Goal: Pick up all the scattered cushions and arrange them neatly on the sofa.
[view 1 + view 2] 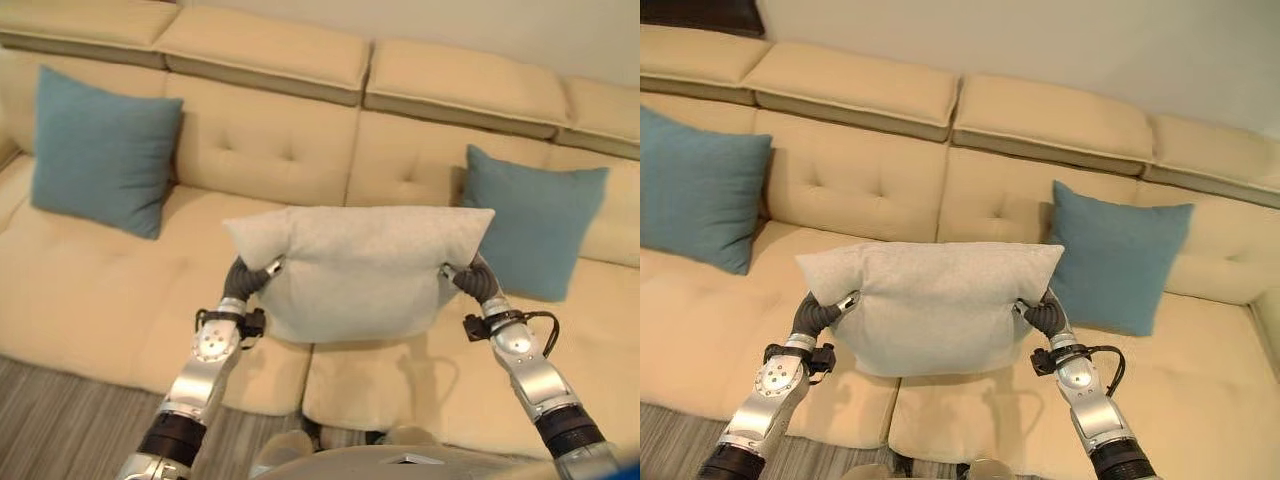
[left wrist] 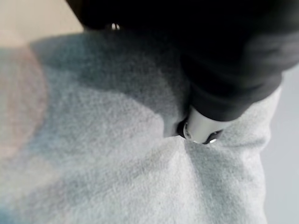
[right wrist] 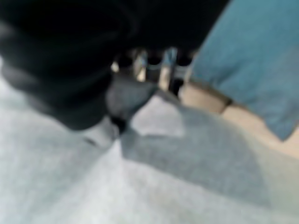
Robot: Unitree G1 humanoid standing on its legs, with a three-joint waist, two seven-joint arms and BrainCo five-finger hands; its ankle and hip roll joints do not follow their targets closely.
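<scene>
Grey cushion (image 1: 360,268): lifted above beige sofa (image 1: 90,290) seat, between two teal cushions (image 1: 100,150) | left hand (image 1: 250,277), right hand (image 1: 472,278): each clenched on a side edge, keeping it level for central placement.

The right hand (image 3: 140,70), under its dark ribbed cover, takes up the upper left of the frame, with silver fingers (image 3: 164,74) in a row at upper centre. They pinch a fold of the soft light grey fabric cushion (image 3: 154,182), which spreads across the lower half. At upper right stands 1 teal fabric cushion (image 3: 254,56) on the beige upholstered sofa (image 3: 210,100).
</scene>
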